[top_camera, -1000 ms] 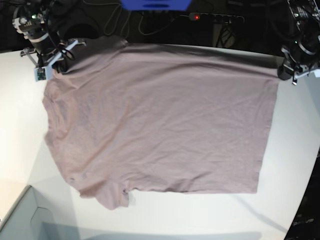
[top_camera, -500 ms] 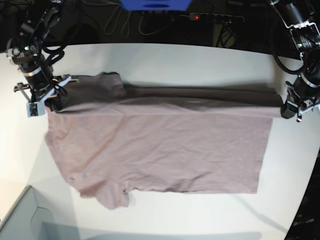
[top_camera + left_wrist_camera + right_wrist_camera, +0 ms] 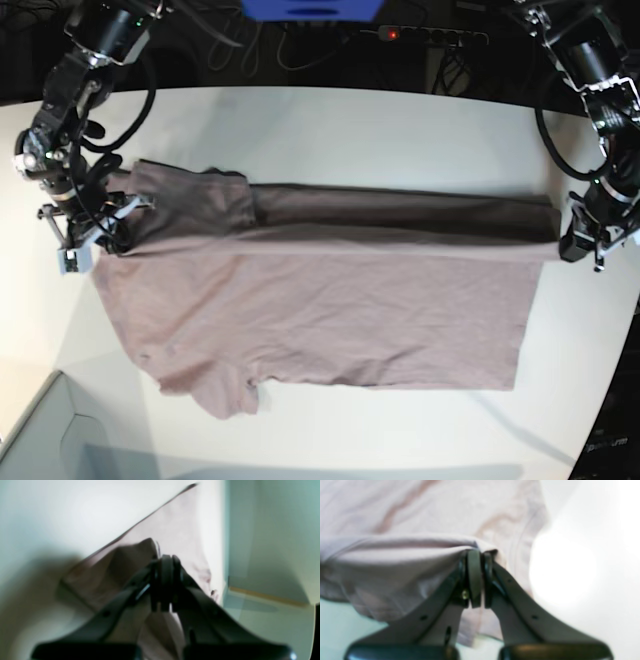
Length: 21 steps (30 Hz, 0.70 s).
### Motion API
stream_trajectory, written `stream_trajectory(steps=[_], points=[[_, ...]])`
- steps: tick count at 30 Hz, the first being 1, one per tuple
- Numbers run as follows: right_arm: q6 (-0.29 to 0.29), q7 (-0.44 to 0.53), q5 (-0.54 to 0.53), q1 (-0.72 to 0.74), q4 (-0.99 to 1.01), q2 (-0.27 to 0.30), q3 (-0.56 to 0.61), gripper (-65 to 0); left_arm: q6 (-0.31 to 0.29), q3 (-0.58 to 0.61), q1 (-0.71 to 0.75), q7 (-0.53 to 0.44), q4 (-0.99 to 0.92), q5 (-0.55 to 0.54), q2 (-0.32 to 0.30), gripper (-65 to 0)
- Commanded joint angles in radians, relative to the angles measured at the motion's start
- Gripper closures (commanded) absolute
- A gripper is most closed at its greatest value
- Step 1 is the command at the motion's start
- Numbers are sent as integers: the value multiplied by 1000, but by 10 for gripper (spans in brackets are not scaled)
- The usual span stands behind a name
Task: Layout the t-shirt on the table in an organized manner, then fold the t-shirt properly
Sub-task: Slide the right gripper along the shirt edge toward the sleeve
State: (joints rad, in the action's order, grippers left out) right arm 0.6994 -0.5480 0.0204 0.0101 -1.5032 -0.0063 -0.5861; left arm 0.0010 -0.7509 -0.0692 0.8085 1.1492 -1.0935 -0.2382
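The mauve t-shirt (image 3: pixel 330 310) lies spread on the white table (image 3: pixel 400 120), collar end to the left and hem to the right. Its far edge is lifted and doubled over toward the near side, forming a darker band (image 3: pixel 400 210). My right gripper (image 3: pixel 100 235) at the base view's left is shut on the shoulder corner; the right wrist view shows its tips (image 3: pixel 478 555) pinching the t-shirt (image 3: pixel 420 510). On the base view's right, my left gripper (image 3: pixel 575 245) is shut on the hem corner, and its tips (image 3: pixel 166 562) clamp a fold of the t-shirt (image 3: pixel 175 530).
A grey box corner (image 3: pixel 40 440) juts in at the bottom left of the base view. Behind the table's far edge lie a blue object (image 3: pixel 310 8), a power strip (image 3: pixel 430 36) with a red light, and cables. The table's curved edge runs down the right side.
Both grippers have carried the shirt's far edge from the table's back toward the near side. The folded band now lies over the upper body of the shirt.
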Motion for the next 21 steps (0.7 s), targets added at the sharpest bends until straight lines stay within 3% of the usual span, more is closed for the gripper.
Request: stream_trajectory(steps=[1,12,21], points=[[-1,27,-14,26,-6,21,1,0,-5,-2,-30,-1,-4,-23,-20,0],[-1,36,-14,57,29,50,156,0,-5,-2,-80,-2,-58,-23,-20,0],[-1,36,-14,97,74,67,166,0,-5,-2,-86,-2,-59,-23,-20,-7]])
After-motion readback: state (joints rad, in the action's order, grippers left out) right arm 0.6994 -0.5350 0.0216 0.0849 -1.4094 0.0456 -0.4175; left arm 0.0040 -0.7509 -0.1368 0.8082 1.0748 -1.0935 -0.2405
